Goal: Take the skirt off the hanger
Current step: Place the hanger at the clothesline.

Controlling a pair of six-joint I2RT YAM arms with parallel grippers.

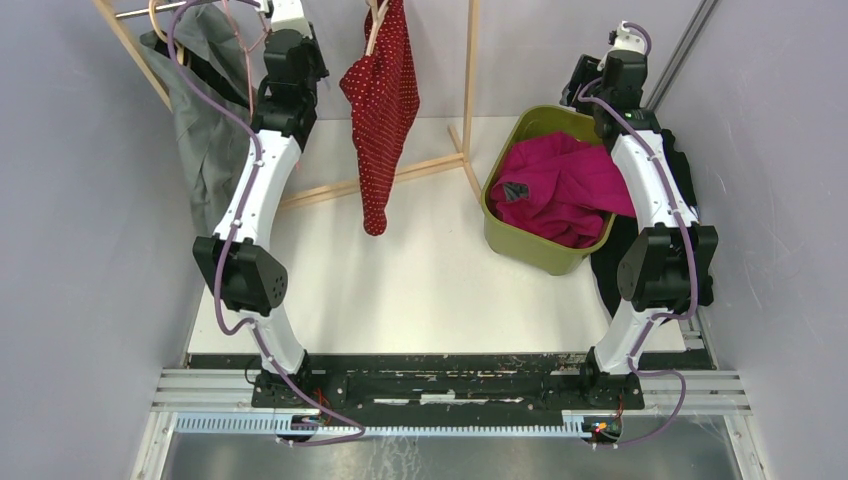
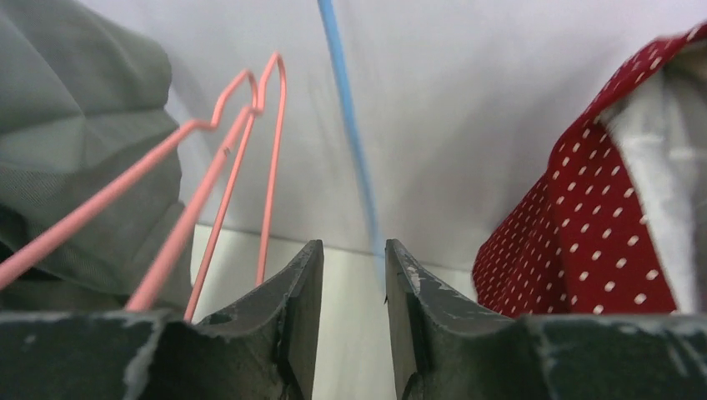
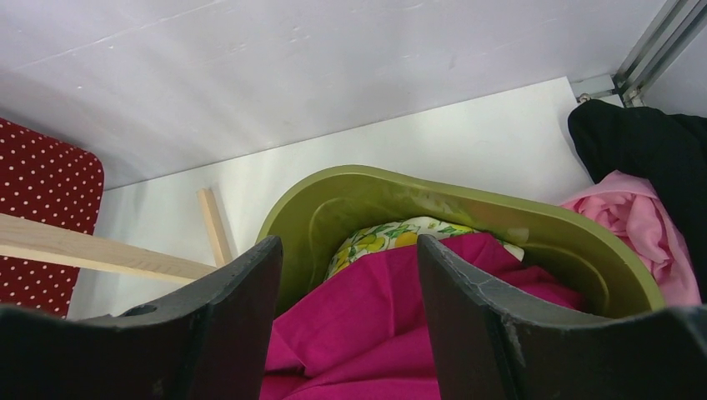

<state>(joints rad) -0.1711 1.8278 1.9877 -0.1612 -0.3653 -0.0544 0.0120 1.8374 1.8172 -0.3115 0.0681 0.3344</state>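
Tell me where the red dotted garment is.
Top view, upper centre: the red dotted garment hangs from the wooden rack, between the left arm and the green bin.

No text, label, brand, number or sign is showing legibly in any of the three views; nothing readable is appearing on any surface

Magenta skirt (image 1: 560,185) lies crumpled in green bin (image 1: 545,252), apart from pink wire hanger (image 2: 225,142).
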